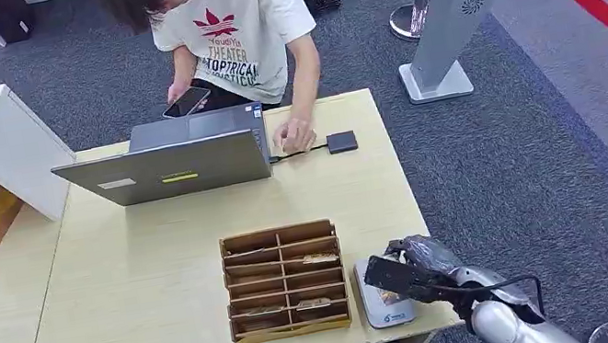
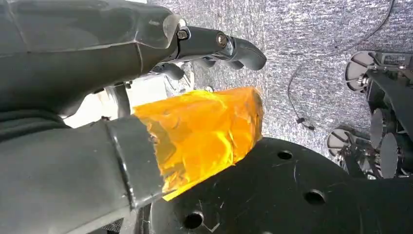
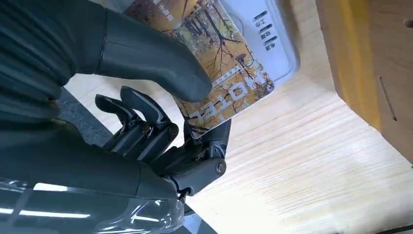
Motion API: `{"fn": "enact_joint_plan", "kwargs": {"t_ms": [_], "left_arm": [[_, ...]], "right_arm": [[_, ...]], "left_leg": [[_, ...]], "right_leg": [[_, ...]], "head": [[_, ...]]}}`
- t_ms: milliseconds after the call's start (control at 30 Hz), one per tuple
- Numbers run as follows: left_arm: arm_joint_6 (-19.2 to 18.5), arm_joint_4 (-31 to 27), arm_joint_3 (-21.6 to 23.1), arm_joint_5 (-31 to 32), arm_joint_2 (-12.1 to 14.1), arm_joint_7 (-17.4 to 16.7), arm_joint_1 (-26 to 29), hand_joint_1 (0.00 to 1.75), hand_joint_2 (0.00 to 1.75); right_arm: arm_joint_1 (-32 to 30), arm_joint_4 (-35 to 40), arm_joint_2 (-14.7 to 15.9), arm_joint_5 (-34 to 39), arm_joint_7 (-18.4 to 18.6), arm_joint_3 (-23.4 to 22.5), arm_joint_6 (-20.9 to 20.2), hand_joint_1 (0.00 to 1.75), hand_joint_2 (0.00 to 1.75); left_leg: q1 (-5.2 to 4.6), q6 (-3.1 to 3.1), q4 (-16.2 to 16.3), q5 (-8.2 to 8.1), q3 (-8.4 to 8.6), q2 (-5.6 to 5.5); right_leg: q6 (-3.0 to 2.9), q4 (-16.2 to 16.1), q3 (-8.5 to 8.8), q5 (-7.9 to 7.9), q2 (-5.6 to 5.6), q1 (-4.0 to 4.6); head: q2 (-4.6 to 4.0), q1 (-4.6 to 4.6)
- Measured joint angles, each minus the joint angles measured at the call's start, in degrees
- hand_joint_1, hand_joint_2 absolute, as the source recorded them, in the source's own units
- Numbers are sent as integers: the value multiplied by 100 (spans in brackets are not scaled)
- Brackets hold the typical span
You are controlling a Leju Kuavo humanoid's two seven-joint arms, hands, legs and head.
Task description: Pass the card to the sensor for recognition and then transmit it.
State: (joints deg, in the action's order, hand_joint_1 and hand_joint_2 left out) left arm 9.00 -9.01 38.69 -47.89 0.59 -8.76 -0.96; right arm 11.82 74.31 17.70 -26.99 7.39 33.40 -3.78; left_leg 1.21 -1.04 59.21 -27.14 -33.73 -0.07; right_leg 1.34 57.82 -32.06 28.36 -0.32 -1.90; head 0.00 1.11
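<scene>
Right hand [image 1: 410,270] sits at the near right corner of the pale wooden table [image 1: 142,282], poised over the white sensor pad [image 1: 385,302] that lies just beside the brown wooden card rack [image 1: 285,281]. From the head view the hand is a dark shape over the pad and whatever it carries is hard to make out. The right wrist view settles it: the card [image 3: 221,63], printed with autumn trees and the word HOTEL, is pinched between the thick grey thumb [image 3: 151,61] on top and darker fingers [image 3: 204,165] beneath, and its far end reaches over the white sensor pad, whose small printed labels show past the card's edge. Whether the card touches the pad, I cannot tell. That same view also catches the rack's yellow-edged wall close alongside.

Left hand [image 2: 146,83] shows up in the left wrist view, with a thumb wrapped in orange tape [image 2: 204,131] and dark fingers [image 2: 234,48] stretched out above it, apart from the thumb and with nothing between them, grey carpet behind.

Back in the head view, a person in a white printed T-shirt [image 1: 243,23] leans over the far side of the table, one hand by a grey laptop [image 1: 177,160], a phone [image 1: 186,102] in the other, and a small dark box [image 1: 342,141] lies cabled beside the laptop
</scene>
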Motion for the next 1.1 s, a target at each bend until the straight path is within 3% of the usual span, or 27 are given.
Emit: {"fn": "enact_joint_plan", "kwargs": {"t_ms": [1100], "left_arm": [[9, 0, 13, -9, 7, -4, 0, 0, 0]], "right_arm": [[-1, -4, 0, 42, 0, 37, 0, 175, 175]], "left_leg": [[0, 0, 0, 0, 1, 0]], "right_leg": [[0, 0, 1, 0, 0, 0]], "head": [[0, 0]]}}
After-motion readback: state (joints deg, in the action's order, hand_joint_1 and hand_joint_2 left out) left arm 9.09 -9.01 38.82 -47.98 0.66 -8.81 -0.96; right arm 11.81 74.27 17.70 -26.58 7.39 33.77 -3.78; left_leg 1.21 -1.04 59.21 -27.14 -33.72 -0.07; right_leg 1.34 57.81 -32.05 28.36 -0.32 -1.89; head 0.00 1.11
